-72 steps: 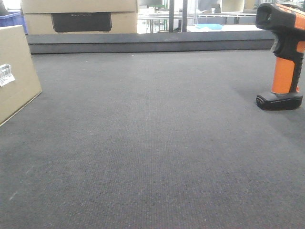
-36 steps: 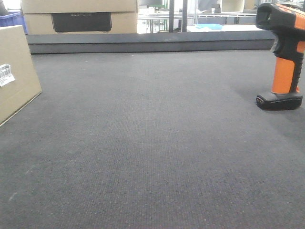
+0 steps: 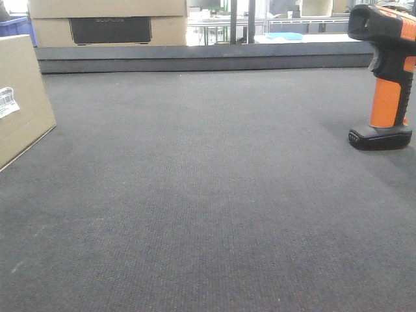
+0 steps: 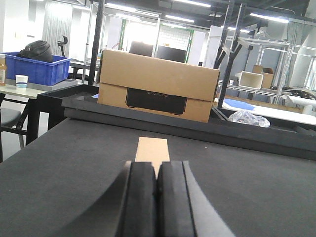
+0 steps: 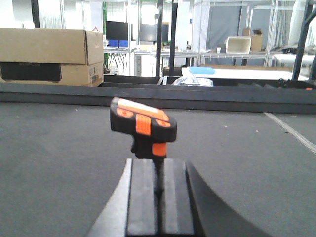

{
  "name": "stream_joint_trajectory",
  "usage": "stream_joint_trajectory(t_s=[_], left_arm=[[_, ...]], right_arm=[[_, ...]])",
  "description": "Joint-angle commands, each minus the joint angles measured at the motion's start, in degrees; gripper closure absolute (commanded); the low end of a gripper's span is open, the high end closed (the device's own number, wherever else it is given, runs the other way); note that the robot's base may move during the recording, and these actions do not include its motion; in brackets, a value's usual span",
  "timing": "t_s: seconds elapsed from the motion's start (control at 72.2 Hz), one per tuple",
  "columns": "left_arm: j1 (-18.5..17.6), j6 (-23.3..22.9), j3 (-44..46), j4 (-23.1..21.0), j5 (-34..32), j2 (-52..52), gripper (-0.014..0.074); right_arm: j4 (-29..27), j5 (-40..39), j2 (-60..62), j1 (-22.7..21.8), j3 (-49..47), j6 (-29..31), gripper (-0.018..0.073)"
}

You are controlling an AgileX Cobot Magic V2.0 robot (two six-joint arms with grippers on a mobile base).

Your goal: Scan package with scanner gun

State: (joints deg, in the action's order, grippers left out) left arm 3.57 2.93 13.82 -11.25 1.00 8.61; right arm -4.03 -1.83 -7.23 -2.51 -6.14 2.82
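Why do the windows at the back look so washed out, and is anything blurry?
Left wrist view: backlight blows out the far windows; the shut tool is a soft, dark blur up close. Right wrist view: the scanner gun looks slightly soft, and the tool is dim. Front view: even light, and the package label is legible but glary.

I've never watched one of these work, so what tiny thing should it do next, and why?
Probably open the right gripper and ease it toward the scanner gun. The scanner gun stands upright on the mat just ahead of it, untouched, and the fingers are pressed together. The left gripper is also shut, facing the package.
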Motion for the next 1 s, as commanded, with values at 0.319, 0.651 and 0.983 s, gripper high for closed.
stream_joint_trajectory(t_s=[0.319,0.651,0.983], left_arm=[[0.08,-0.30,0.09,-0.27,-1.00,-0.33,0.0708],[0.08,-0.30,0.09,-0.27,-1.00,-0.33,0.0708],[0.08,-0.30,0.09,-0.27,-1.00,-0.33,0.0708]], right_arm=[[-2.73,-3.69,5.62,-0.12,6.14,2.26,0.0724],[-1.25,-0.49,7.23,6.16,6.14,1.71,0.0724],[0.55,3.18,7.23,3.65,6.14,-0.70,0.0724]])
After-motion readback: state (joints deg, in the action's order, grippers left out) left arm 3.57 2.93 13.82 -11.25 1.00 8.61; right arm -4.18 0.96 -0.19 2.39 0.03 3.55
